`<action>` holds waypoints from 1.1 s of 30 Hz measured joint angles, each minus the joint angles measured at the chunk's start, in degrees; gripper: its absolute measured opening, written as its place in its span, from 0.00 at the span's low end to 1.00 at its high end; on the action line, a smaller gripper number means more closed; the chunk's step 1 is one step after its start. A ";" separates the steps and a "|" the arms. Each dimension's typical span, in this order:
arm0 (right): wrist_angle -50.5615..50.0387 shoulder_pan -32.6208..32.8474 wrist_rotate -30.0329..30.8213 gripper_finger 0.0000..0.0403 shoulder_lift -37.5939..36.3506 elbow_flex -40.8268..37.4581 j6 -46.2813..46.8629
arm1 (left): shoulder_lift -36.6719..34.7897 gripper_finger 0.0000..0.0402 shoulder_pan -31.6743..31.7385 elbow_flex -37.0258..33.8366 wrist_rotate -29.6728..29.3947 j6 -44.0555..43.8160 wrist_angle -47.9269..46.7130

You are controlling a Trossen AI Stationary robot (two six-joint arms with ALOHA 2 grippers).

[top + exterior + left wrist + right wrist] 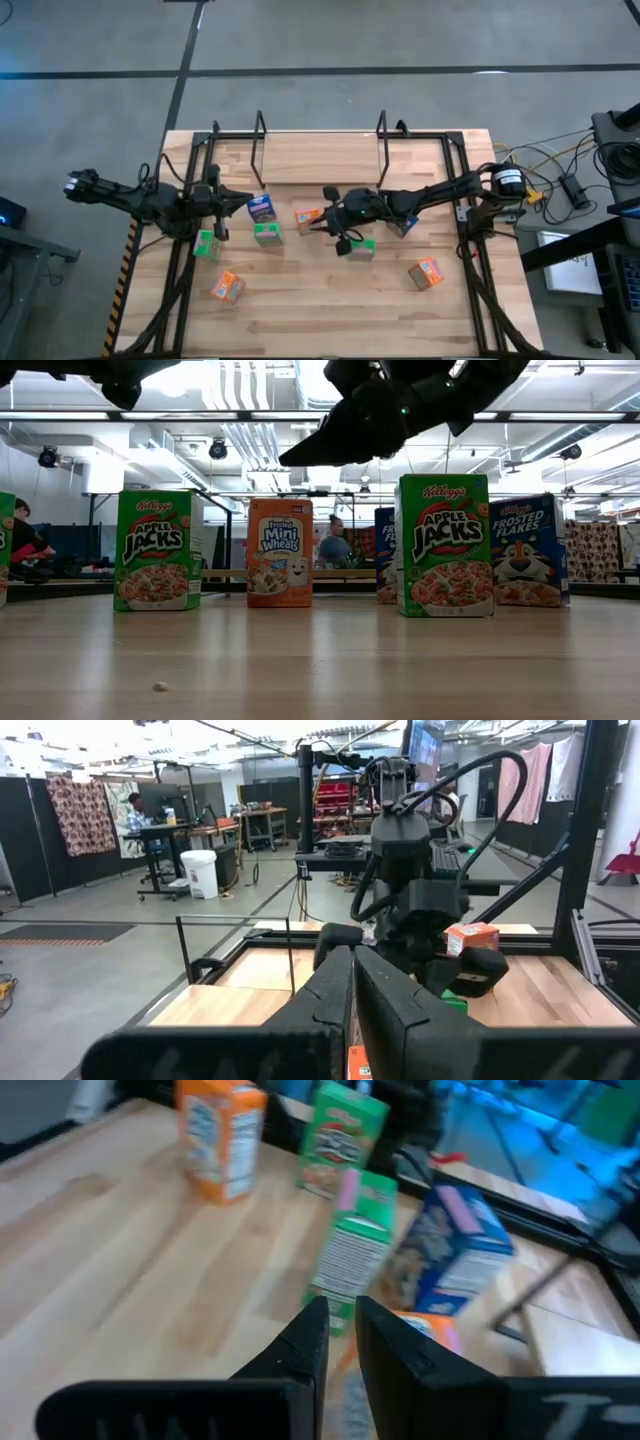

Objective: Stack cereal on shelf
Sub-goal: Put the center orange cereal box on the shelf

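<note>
Overhead, right hand (318, 222) nearly pressed together by an orange cardboard box (308, 216); left hand (222, 197) clamped tight

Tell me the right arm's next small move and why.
Probably lower the right pincer onto the orange box just ahead of it and close. Its fingers stand nearly together and seem to hold nothing, that box is the nearest one, and the shelf at the table's far edge is still bare. The left pincer waits shut near a green box.
</note>
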 joint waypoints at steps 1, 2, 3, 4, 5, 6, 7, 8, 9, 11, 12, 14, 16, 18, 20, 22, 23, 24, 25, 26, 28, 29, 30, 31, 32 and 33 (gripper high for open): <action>-0.25 -0.13 1.02 0.12 0.00 0.52 1.12 | 0.00 0.00 0.00 0.00 0.02 0.02 0.21; -0.99 -0.23 1.58 0.13 0.00 1.28 2.03 | 0.00 0.00 0.00 0.00 0.02 0.02 0.23; -2.51 -0.37 1.89 0.15 0.00 2.40 2.58 | 0.00 0.00 0.00 0.00 0.01 0.04 0.25; -4.95 -0.45 2.10 0.17 -0.01 3.68 2.73 | 0.00 0.00 0.00 0.00 0.02 0.04 0.24; -8.06 -0.49 2.39 0.20 -0.02 5.09 3.01 | 0.04 0.00 0.00 0.00 0.02 0.04 0.25; -11.62 -0.56 2.62 0.23 -0.02 6.67 3.33 | 0.12 0.00 0.00 0.00 0.02 0.04 0.29; -15.12 -0.69 2.60 0.27 -0.02 8.32 3.69 | 0.22 0.00 0.00 0.00 0.02 0.07 0.33; -18.04 -0.73 2.60 0.31 -0.02 9.90 4.21 | 0.28 0.00 0.00 0.00 0.02 0.07 0.28; -20.66 -0.81 2.56 0.35 -0.02 11.46 4.24 | 0.33 0.00 0.00 0.00 0.02 0.08 0.28; -24.53 -0.86 2.54 0.43 -0.02 13.96 4.63 | 0.50 0.00 0.00 0.00 0.02 0.11 0.30; -26.26 -0.95 2.46 0.46 -0.02 15.01 5.06 | 0.61 0.00 0.00 0.00 0.02 0.11 0.42; -29.35 -1.02 2.05 0.53 -0.02 16.80 5.72 | 0.66 0.00 0.00 0.00 0.02 0.13 0.46; -31.24 -1.24 1.98 0.59 -0.02 17.87 5.86 | 0.64 0.00 0.00 0.00 0.03 0.15 0.46; -32.02 -1.72 1.91 0.64 -0.02 17.97 6.60 | 0.63 0.00 0.00 0.00 0.04 0.15 0.46; -32.18 -2.33 1.68 0.68 -0.02 17.71 7.53 | 0.66 0.00 0.00 -0.02 0.04 0.15 0.46; -31.91 -3.14 0.61 0.71 -0.02 17.33 8.13 | 0.66 0.00 0.00 -0.02 0.04 0.15 0.46; -31.62 -3.53 0.22 0.72 -0.02 17.12 8.73 | 0.66 0.00 0.00 -0.02 0.04 0.15 0.46; -31.63 -3.88 0.02 0.72 0.08 17.03 9.03 | 0.66 0.00 0.00 -0.02 0.04 0.15 0.46; -31.37 -4.16 0.02 0.73 0.43 17.01 9.19 | 0.66 0.00 0.00 -0.01 0.04 0.15 0.46; -30.87 -4.42 -0.07 0.73 0.70 17.01 9.18 | 0.66 0.00 0.00 0.02 0.04 0.15 0.46; -30.65 -5.02 -0.94 0.72 1.31 16.99 9.18 | 0.70 0.00 0.00 0.11 0.04 0.17 0.48; -29.45 -5.12 -1.33 0.72 1.89 16.99 9.18 | 0.72 0.00 0.00 0.11 0.04 0.17 0.46; -28.64 -5.39 -2.00 0.71 2.38 16.99 9.16 | 0.73 0.00 0.00 0.11 0.04 0.17 0.46; -28.55 -5.57 -2.55 0.71 2.90 16.99 9.16 | 0.80 0.00 0.00 0.11 0.04 0.17 0.44; -28.28 -5.64 -2.65 0.71 3.45 16.99 9.18 | 0.92 0.00 0.00 0.12 0.04 0.17 0.46; -27.85 -5.69 -2.65 0.71 4.05 17.01 9.14 | 0.97 0.00 0.00 0.13 0.04 0.17 0.45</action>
